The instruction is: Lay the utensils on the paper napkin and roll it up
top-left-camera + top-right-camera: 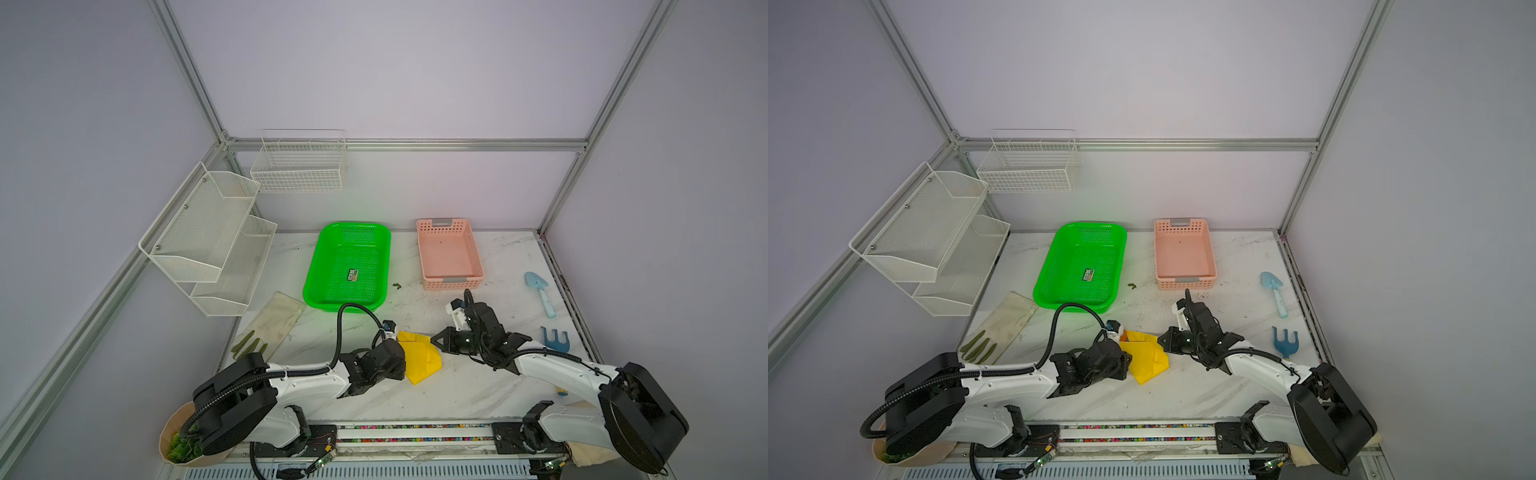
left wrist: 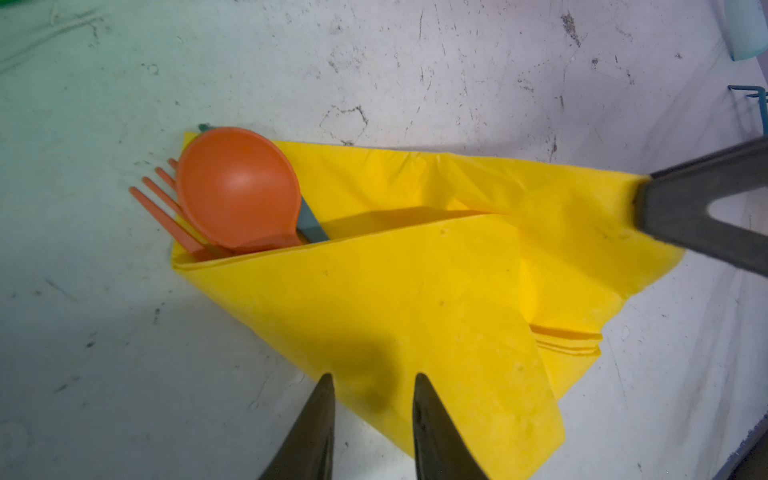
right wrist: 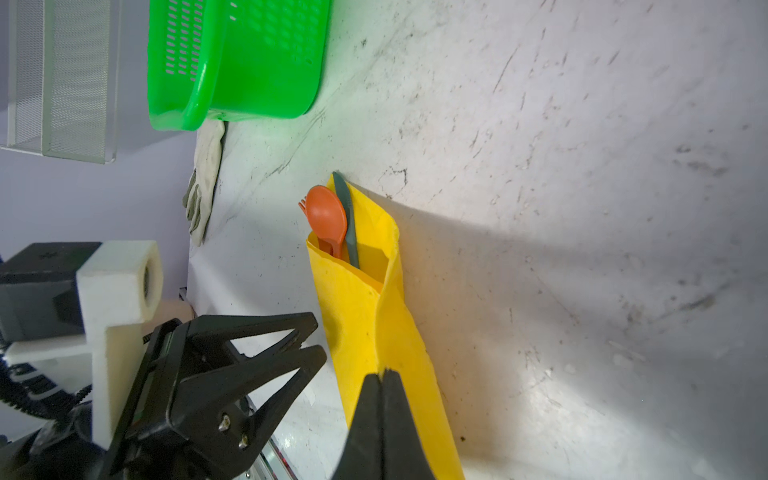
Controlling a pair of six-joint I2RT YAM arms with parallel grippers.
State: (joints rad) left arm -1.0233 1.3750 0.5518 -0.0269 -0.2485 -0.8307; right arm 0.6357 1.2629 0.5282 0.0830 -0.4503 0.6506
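Three pale lilac walls [image 1: 395,75] on aluminium rails [image 1: 407,144] box in our table [image 1: 457,390], which is white, marble-veined and heavily scuffed with dark marks. From the left we see a mesh shelf [image 1: 208,237] on the wall, a glove [image 1: 278,320] lying flat, then a green basket [image 1: 355,225]. Mid-table, towards the front, lies the napkin [image 1: 419,357], folded over the spoon [image 2: 237,187], fork [image 2: 158,195] and teal piece [image 2: 309,224], whose heads stick out. Our left claw [image 2: 374,378] is spread at its edge, gripping nothing. Our right claw [image 3: 382,374] is pressed together on a fold of it. Rightward sit a pink basket [image 1: 451,284], a shovel [image 1: 538,286] and a rake [image 1: 555,338].
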